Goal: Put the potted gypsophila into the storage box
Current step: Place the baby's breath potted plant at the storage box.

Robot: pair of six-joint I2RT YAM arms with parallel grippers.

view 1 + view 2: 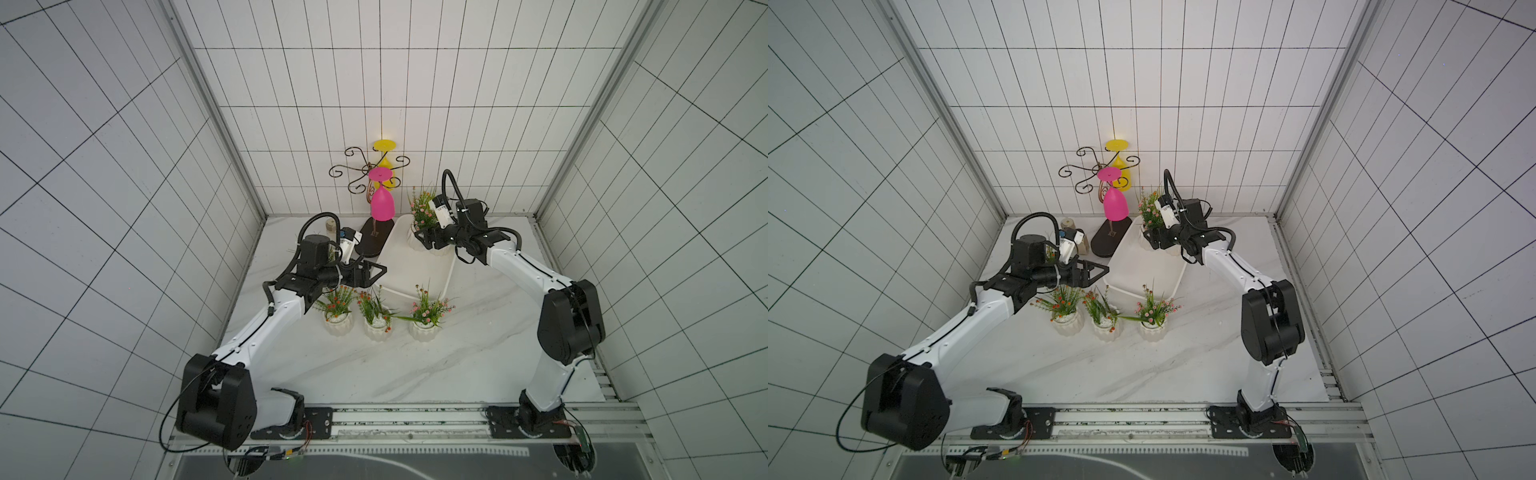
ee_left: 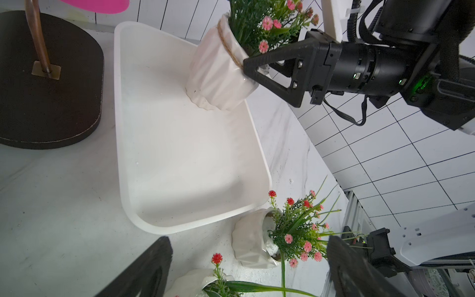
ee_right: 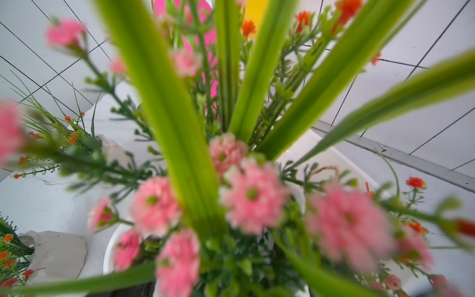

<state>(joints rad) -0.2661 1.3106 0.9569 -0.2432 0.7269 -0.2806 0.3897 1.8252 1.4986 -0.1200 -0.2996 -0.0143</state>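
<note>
"Where's the potted gypsophila (image 2: pixel 218 74)?"

"Upper centre of the left wrist view. It's tilted, with its base inside the storage box (image 2: pixel 120 133). The right gripper (image 2: pixel 253 70) is clamped tight on its rim."

"And the left gripper (image 1: pixel 379 271)?"

"Jaws spread wide, holding nothing, just beside the box's left edge in a top view."

Matt plastic storage box (image 2: pixel 180 167) (smooth), glossy ribbed pot (image 2: pixel 216 77).

We find one white ribbed potted gypsophila (image 1: pixel 414 240) inside the shallow white plastic storage box (image 1: pixel 409 270), at its far end. Three more pots (image 1: pixel 377 328) stand in a row before it on the marble desk (image 1: pixel 457 353).
</note>
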